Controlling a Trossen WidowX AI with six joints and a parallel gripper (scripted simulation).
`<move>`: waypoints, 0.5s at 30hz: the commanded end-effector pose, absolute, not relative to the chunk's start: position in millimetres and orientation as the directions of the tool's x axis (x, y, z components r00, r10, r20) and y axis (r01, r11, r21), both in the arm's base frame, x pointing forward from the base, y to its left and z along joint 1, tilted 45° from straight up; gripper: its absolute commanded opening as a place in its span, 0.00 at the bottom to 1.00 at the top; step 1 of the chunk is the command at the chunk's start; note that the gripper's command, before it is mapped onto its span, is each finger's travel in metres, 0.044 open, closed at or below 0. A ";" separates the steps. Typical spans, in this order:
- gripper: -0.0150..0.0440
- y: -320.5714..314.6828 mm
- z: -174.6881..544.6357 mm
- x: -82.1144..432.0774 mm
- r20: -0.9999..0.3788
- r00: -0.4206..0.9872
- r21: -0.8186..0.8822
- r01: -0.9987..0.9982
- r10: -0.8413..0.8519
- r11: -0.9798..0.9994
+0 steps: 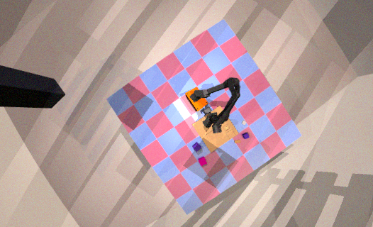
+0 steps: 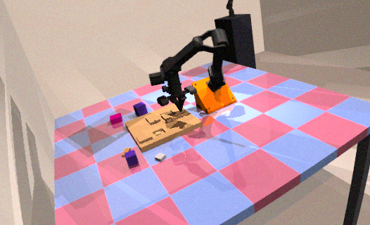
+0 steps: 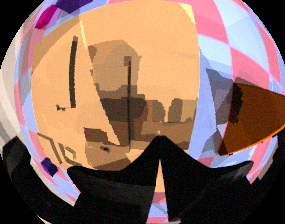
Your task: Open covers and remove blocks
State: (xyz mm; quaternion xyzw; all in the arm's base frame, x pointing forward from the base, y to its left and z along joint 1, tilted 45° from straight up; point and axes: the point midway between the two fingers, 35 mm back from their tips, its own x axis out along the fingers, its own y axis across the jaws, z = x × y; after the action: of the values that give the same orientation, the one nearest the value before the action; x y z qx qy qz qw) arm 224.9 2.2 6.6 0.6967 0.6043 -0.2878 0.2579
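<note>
The tan puzzle board lies flat. Dark slots and raised cover pieces show on it; shadow makes it impossible to tell each cover's position. My gripper is shut and empty, its tips low over the board's end nearest the orange base. A purple block and a magenta block rest on the table off one side of the board. Another purple block rests on the table off another side.
A small orange piece lies by the last purple block. A small whitish piece lies nearby. The orange arm base stands just beyond the board. The arm arches over the board.
</note>
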 end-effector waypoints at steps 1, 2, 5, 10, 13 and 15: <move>0.25 6.9 3.3 224.7 -0.708 0.104 0.007 0.990 0.699 -0.140; 0.25 7.6 2.6 224.7 -0.708 0.104 0.007 0.990 0.699 -0.140; 0.25 9.8 0.7 224.8 -0.708 0.104 0.007 0.990 0.699 -0.140; 0.25 13.4 -2.6 224.8 -0.707 0.103 0.007 0.990 0.700 -0.139; 0.25 15.6 -4.5 224.7 -0.706 0.103 0.007 0.990 0.700 -0.139; 0.25 16.1 -5.1 224.7 -0.706 0.103 0.007 0.990 0.701 -0.139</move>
State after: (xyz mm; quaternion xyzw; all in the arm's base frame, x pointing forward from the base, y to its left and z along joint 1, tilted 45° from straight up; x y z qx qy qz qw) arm 225.2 13.0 -3.2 0.6969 0.6050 -0.2867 0.2571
